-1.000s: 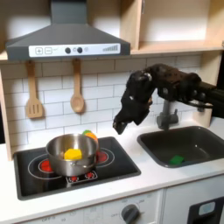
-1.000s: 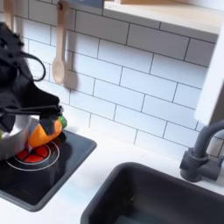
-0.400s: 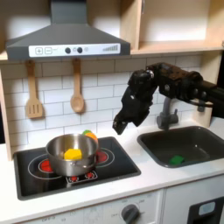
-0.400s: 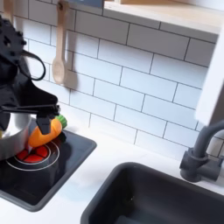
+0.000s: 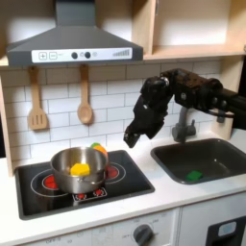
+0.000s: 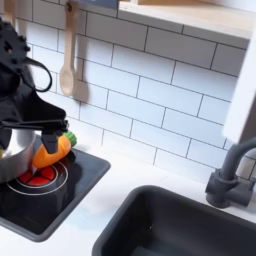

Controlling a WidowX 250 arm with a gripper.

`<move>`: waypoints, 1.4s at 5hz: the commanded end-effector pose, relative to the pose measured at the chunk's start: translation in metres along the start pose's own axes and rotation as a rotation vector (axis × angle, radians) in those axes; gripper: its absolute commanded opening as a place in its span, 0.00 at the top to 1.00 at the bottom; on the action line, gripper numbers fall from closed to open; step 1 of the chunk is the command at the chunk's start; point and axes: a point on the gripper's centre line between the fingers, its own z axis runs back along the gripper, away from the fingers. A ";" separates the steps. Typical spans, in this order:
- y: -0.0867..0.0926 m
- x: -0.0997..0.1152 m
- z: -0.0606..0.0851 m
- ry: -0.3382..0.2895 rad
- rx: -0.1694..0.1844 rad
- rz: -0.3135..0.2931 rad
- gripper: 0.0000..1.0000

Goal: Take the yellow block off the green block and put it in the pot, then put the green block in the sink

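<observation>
In the first exterior view the silver pot (image 5: 63,171) stands between the stove's left and right burners, and the yellow block (image 5: 81,169) lies inside it. The green block (image 5: 195,176) rests on the floor of the dark grey sink (image 5: 219,145) at the first exterior view's right. My black gripper (image 5: 131,140) hangs in the air above the right side of the stove, pointing down; its fingers look apart and hold nothing. In the second exterior view the arm (image 6: 20,90) covers much of the pot (image 6: 10,162), and the sink (image 6: 170,222) fills the lower right.
An orange-and-green toy piece (image 5: 97,148) (image 6: 50,152) lies behind the pot on the black stove (image 5: 38,189). The curved faucet (image 5: 181,123) (image 6: 232,180) stands behind the sink. Wooden utensils (image 5: 85,98) hang on the tiled wall under the range hood (image 5: 72,43).
</observation>
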 end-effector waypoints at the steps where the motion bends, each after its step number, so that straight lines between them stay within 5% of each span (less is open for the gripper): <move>1: 0.000 0.000 0.000 0.002 0.000 0.000 0.00; 2: 0.000 0.010 0.003 -0.019 -0.059 0.027 0.00; 3: 0.000 0.026 0.010 -0.070 -0.057 0.039 0.00; 7: 0.003 0.078 0.039 -0.298 -0.152 0.101 0.00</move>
